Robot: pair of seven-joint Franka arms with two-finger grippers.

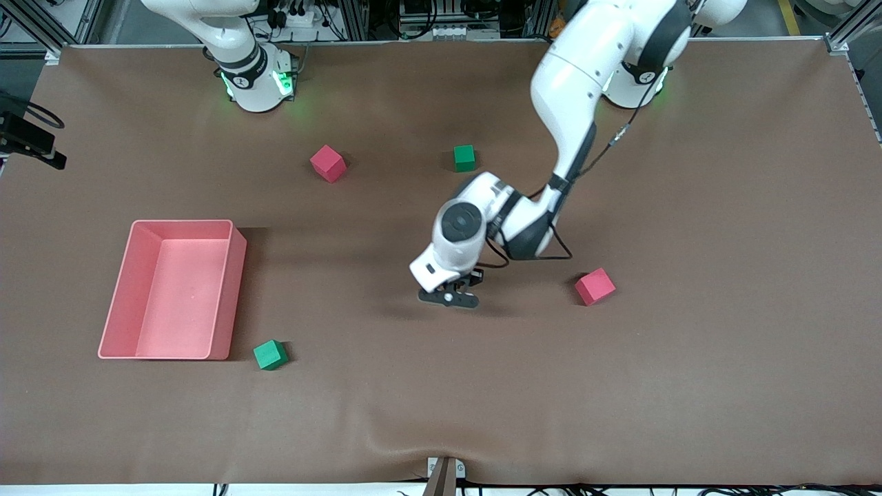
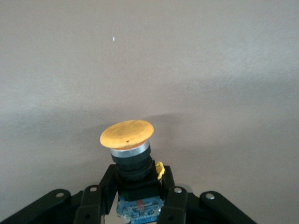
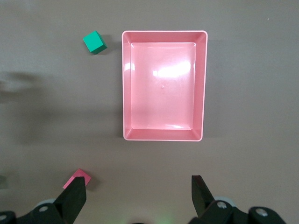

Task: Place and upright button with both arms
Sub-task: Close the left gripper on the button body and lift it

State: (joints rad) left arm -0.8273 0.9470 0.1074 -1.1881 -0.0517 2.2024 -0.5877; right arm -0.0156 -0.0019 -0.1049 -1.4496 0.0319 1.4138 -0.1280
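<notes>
We're clamping the left gripper (image 2: 135,205) on the orange-capped button (image 2: 127,134) low over the table's middle; next it needs lifting and righting. Our right gripper (image 3: 138,198) is waiting, fingers spread, above the pink tray (image 3: 163,137).

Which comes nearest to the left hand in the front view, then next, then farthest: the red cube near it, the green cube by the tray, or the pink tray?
From the left hand, shut on the button:
1. Red cube, toward the left arm's end.
2. Green cube, nearer the front camera, beside the tray.
3. Pink tray, toward the right arm's end.
</notes>
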